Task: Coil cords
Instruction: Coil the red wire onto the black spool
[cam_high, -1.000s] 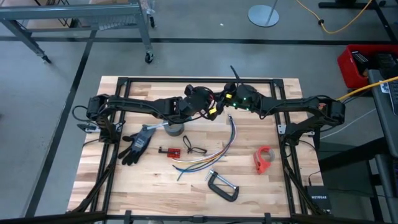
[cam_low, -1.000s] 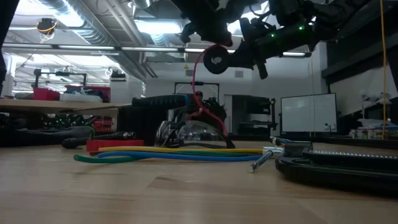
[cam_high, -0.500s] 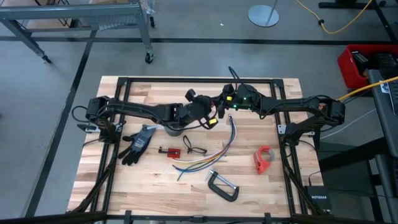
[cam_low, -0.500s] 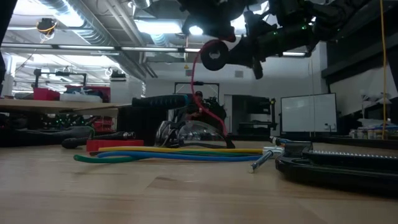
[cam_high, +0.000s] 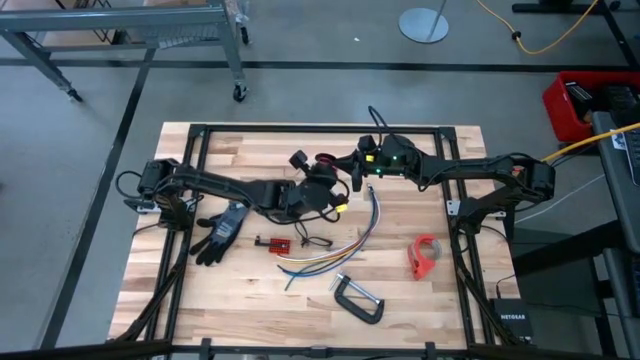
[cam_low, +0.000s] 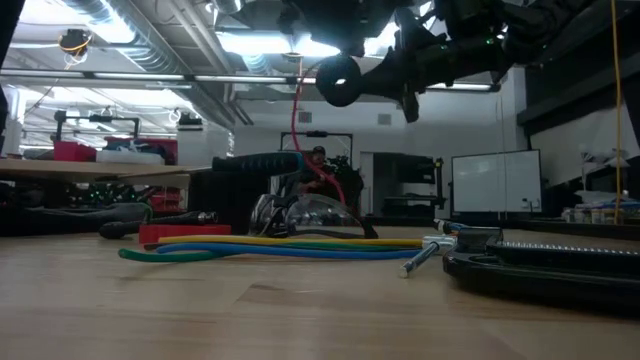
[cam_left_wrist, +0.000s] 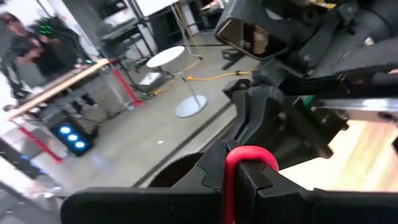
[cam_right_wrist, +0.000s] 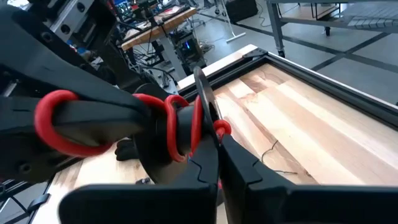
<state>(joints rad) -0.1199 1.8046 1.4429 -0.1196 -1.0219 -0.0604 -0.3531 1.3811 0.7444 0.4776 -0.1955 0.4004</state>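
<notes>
The red cord is held in the air between my two grippers over the table's far middle. My left gripper is shut on it, and my right gripper is shut on the rim of the cord's black spool close by. In the low view the cord hangs down from the grippers toward the table. The bundle of yellow, blue, green and purple strands lies flat on the table nearer the front and also shows in the low view. A thin black wire lies beside it. My left gripper has the red cord between its two fingers, and a bend of it stands up out of the gap. Turns of the cord are wound round the black spool beside this gripper. The cord is clear of the table here. My right gripper pinches the rim of the black spool between its two fingers, right beside the turns wound on the spool. It comes roughly level from the table's right side. The cord there is lifted clear.
A black glove and a small red tool lie left of the bundle. A red tape dispenser lies at the right and a C-clamp near the front edge. A black frame rims the table.
My left gripper has moved toward the table's near edge, still shut on the red cord. My right gripper has shifted slightly toward the near edge, and in the low view the grippers sit higher. The hanging part of the cord now runs straighter down.
</notes>
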